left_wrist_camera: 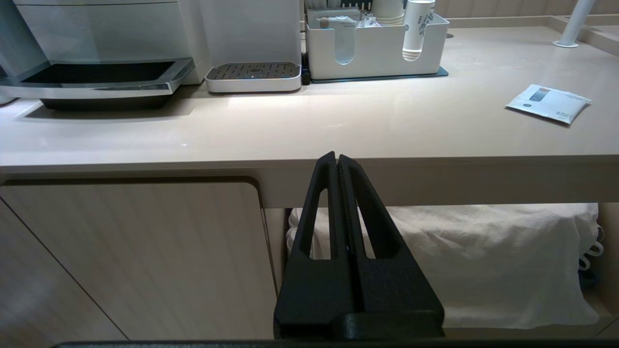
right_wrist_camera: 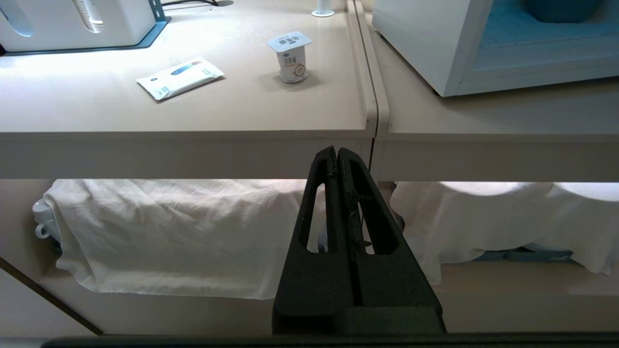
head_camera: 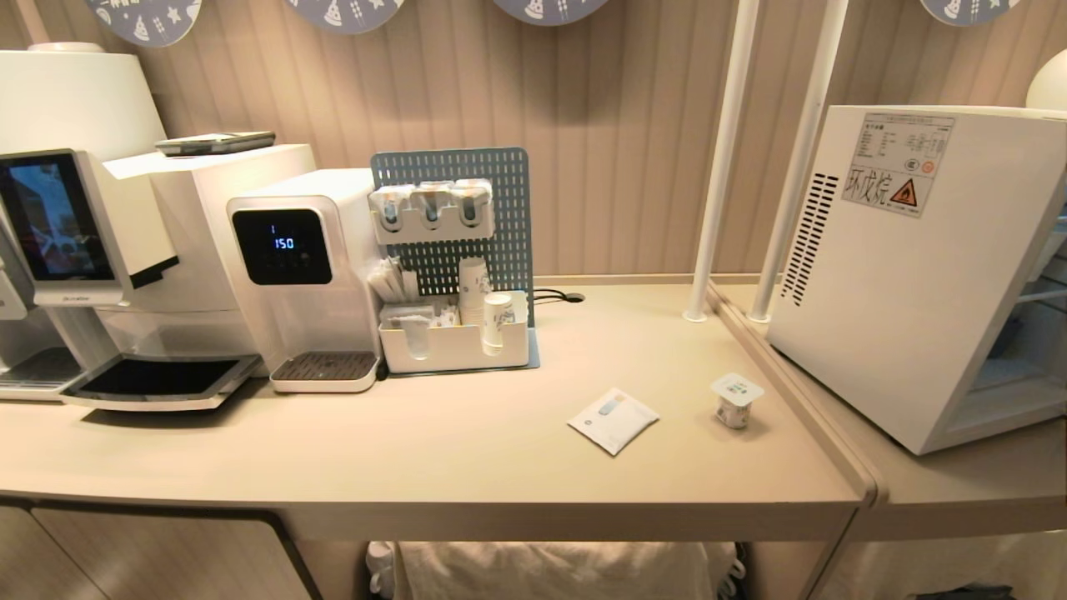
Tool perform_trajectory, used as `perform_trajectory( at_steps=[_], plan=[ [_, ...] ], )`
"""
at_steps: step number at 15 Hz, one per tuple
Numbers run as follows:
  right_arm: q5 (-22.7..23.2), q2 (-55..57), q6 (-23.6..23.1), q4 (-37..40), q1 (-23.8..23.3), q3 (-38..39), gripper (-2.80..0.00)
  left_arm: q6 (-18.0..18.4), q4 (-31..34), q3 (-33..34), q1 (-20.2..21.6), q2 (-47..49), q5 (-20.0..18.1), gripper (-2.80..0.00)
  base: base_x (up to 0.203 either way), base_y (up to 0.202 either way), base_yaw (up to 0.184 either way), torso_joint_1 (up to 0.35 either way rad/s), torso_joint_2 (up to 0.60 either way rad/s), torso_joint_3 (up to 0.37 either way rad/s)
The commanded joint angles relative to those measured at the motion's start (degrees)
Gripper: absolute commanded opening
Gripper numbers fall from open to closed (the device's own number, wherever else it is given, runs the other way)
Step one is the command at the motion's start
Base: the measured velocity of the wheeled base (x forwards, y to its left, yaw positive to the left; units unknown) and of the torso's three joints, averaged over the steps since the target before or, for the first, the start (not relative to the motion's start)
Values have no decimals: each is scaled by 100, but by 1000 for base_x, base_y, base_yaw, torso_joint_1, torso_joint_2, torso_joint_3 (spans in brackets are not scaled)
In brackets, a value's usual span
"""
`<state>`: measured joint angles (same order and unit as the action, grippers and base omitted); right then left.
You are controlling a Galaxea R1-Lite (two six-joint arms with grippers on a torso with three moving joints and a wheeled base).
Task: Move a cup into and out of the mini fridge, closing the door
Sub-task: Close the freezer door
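Observation:
The cup [head_camera: 736, 400], a tiny white pot with a square foil lid, stands upright near the right end of the beige counter [head_camera: 417, 450]; the right wrist view shows the cup [right_wrist_camera: 292, 57] too. The mini fridge [head_camera: 909, 275], a white box with vent slots and a warning sticker, sits on the adjoining counter to the right, its inside [right_wrist_camera: 532, 29] open to view. The door is out of view. My right gripper [right_wrist_camera: 337, 151] is shut and empty, below the counter's front edge. My left gripper [left_wrist_camera: 337, 156] is also shut and empty, parked below the edge further left.
A flat white sachet [head_camera: 613, 420] lies left of the cup. A white organiser [head_camera: 454, 343] holding taller paper cups, a water dispenser [head_camera: 304, 275] and a coffee machine [head_camera: 108, 242] stand along the back. Two white poles [head_camera: 725, 158] rise beside the fridge. White cloth [right_wrist_camera: 169, 232] covers the shelf underneath.

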<state>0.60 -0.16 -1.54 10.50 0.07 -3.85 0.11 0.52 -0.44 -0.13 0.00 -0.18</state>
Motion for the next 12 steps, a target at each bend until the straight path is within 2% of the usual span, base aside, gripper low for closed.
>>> perform_trajectory(
  at_steps=[1,6,9,12],
  plan=[
    [-7,16,-5,5,1,-1,-280,7,1,0,2,0,1,-280,0,0,0,0,0,0],
    [-15,16,13,5,1,-1,-280,7,1,0,5,0,1,-280,0,0,0,0,0,0],
    [-7,16,20,10,0,-1,-280,7,1,0,3,0,1,-280,-145,0,5,3,-2,2],
    [-7,16,13,5,1,-1,-280,7,1,0,-4,0,1,-280,-21,0,1,1,-3,2]
  ],
)
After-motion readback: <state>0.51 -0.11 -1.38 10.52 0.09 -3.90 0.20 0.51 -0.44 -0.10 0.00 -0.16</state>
